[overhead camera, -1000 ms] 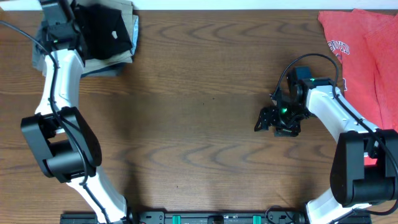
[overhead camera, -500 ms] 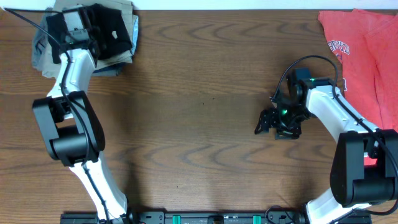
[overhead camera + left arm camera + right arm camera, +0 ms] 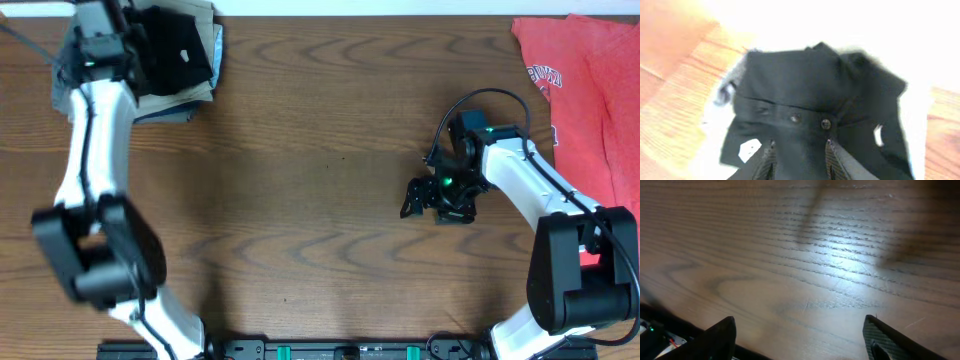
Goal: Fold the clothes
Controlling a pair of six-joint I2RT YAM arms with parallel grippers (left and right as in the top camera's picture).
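The clothes, a folded black collared shirt [image 3: 178, 52], lie on a stack at the table's far left corner. In the left wrist view the black shirt [image 3: 810, 85] shows its buttoned placket and a small white logo. My left gripper [image 3: 132, 42] hovers high over the shirt. Its fingers [image 3: 771, 152] stand a little apart, open, with black fabric lying past the gap [image 3: 800, 144]. My right gripper [image 3: 412, 196] is low over bare wood right of centre. It is open wide [image 3: 799, 321] with nothing between its fingers.
Folded grey and khaki trousers [image 3: 170, 106] lie under the black shirt. A red-orange T-shirt with white print [image 3: 590, 80] is spread at the far right corner. The table's back edge runs just behind both piles.
The left jaws have parted from shut, and the left arm has moved a little, still over the pile. The right gripper has slid slightly left and opened a little wider.
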